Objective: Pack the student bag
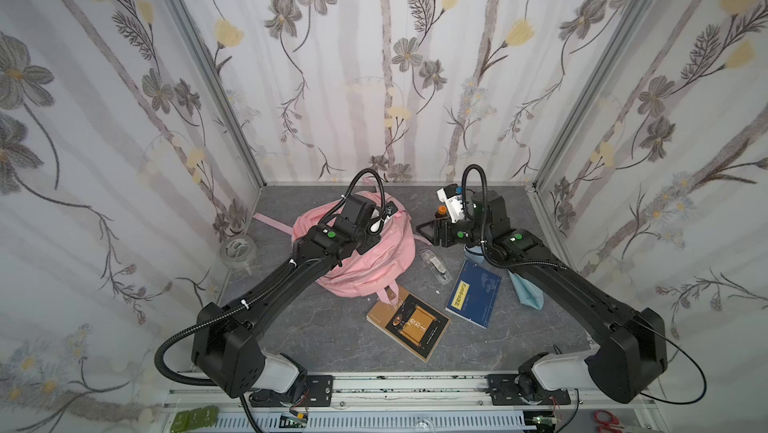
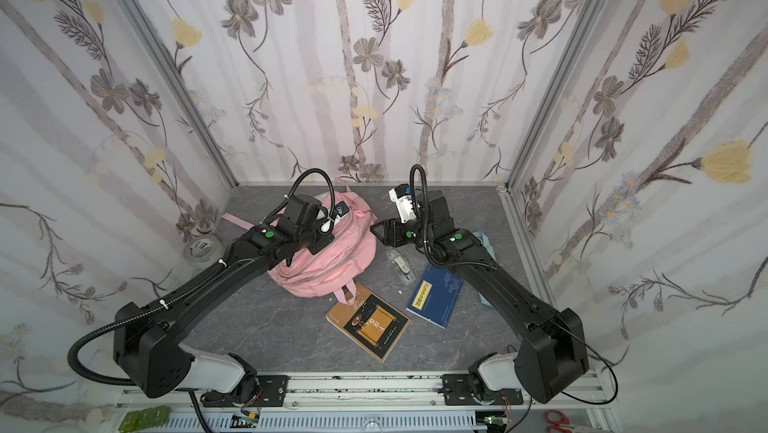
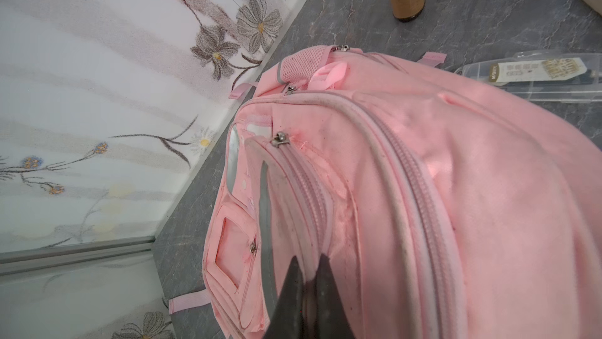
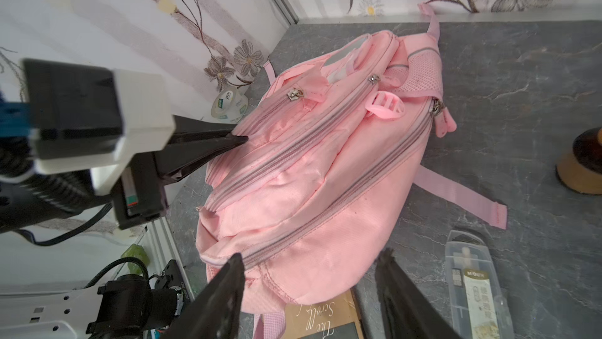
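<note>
Clamping with left gripper [image 3: 309,257] a front-pocket fold of the bag [image 1: 382,262], slumped on the table [image 1: 332,339] left of centre, with right gripper [image 4: 311,254] spread wide just beside it — soft, likely light, sure to sag, so better taken at seams or straps.

Floral wallpaper closes in on three sides of a grey, marble-veined floor [image 1: 316,339]. The back wall [image 1: 374,77] rises from its far edge, and the left wall [image 1: 83,140] and right wall [image 1: 685,140] rise from its flanks. All are pale, with broad mauve-grey stripes, grey blossoms and soft yellow buds. An aluminium left post [image 1: 205,65] and right post [image 1: 600,69] stand at the floor's two far corners. A metal rail [image 1: 415,385] runs along its near edge. Soft, even light falls across the floor, leaving only faint shadows.
</note>
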Robot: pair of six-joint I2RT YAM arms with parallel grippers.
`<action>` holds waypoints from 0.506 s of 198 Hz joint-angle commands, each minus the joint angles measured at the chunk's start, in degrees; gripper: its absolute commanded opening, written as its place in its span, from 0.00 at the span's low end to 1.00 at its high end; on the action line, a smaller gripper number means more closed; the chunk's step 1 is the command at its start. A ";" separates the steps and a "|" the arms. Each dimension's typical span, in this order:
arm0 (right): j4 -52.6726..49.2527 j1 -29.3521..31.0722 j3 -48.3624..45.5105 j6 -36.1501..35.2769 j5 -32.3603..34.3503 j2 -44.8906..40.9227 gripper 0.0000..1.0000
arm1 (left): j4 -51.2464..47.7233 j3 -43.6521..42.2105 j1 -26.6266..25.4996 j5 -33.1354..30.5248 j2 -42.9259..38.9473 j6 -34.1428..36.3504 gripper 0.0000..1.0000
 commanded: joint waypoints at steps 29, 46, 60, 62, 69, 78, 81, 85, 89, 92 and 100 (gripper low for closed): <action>9.38 -1.00 -2.40 13.48 -6.73 5.87 0.66 | 14.20 -5.43 0.01 -1.64 -7.27 -7.09 0.00; 11.90 -1.10 -4.41 15.31 -6.28 6.18 0.66 | 14.08 -6.58 0.07 -0.81 -9.10 -8.03 0.00; 14.67 -1.25 -6.18 16.59 -6.88 6.38 0.67 | 13.48 -7.23 0.00 0.22 -9.78 -8.85 0.00; 15.21 -1.26 -6.49 16.84 -7.08 6.49 0.67 | 13.37 -7.26 0.06 0.28 -9.89 -8.96 0.00; 17.12 -1.43 -7.36 17.91 -8.21 7.03 0.66 | 13.08 -7.35 0.03 0.48 -10.02 -9.39 0.00; 19.64 -1.61 -8.27 19.38 -10.27 7.98 0.64 | 13.16 -7.73 0.05 0.35 -10.36 -9.93 0.00; 20.65 -1.70 -8.49 19.86 -11.05 8.34 0.63 | 13.34 -7.91 0.00 0.26 -10.49 -10.10 0.00; 21.87 -1.72 -8.80 20.55 -11.99 8.85 0.59 | 13.59 -8.19 0.06 0.12 -10.66 -10.36 0.00; 23.10 -1.79 -9.07 21.17 -12.94 9.43 0.53 | 13.96 -8.43 0.04 -0.08 -10.83 -10.62 0.00; 23.79 -1.86 -9.20 21.66 -13.44 9.77 0.49 | 14.15 -8.67 0.06 -0.23 -10.98 -10.79 0.00; 24.79 -1.92 -9.40 22.58 -14.42 10.63 0.45 | 14.79 -9.10 0.06 -0.61 -11.19 -11.19 0.00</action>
